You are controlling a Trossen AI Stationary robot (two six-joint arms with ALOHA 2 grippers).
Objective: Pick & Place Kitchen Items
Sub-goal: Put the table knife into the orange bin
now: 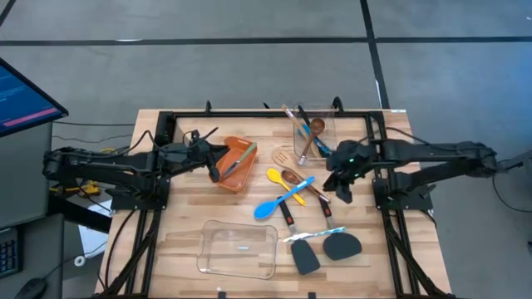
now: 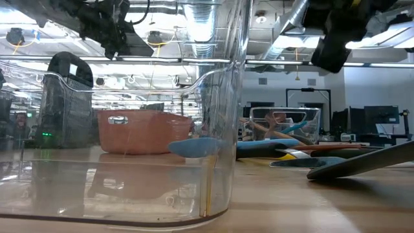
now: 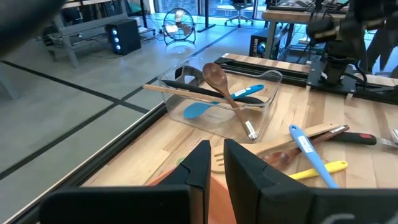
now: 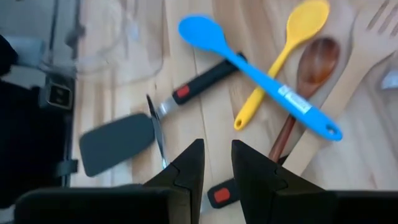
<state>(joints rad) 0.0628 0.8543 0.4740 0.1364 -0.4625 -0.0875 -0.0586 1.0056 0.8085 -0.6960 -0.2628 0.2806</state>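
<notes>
Loose kitchen items lie on the wooden table's middle: a blue spoon (image 1: 283,202) crossing a yellow spoon (image 1: 281,179), a wooden spoon (image 4: 309,65), a slotted wooden turner (image 1: 285,158) and two black spatulas (image 1: 305,257). My right gripper (image 4: 217,163) hangs above them, tipped downward, its fingers a narrow gap apart with nothing between. My left gripper (image 3: 216,163) is shut and empty, hovering at the left rim of the orange bin (image 1: 235,164), well above the table. A clear container (image 3: 217,93) at the far edge holds several utensils.
A second clear container (image 1: 239,249) stands near the front edge and fills most of the low view. A black frame (image 1: 266,114) runs along the table's far edge and sides. A green-handled item (image 1: 238,155) lies in the orange bin.
</notes>
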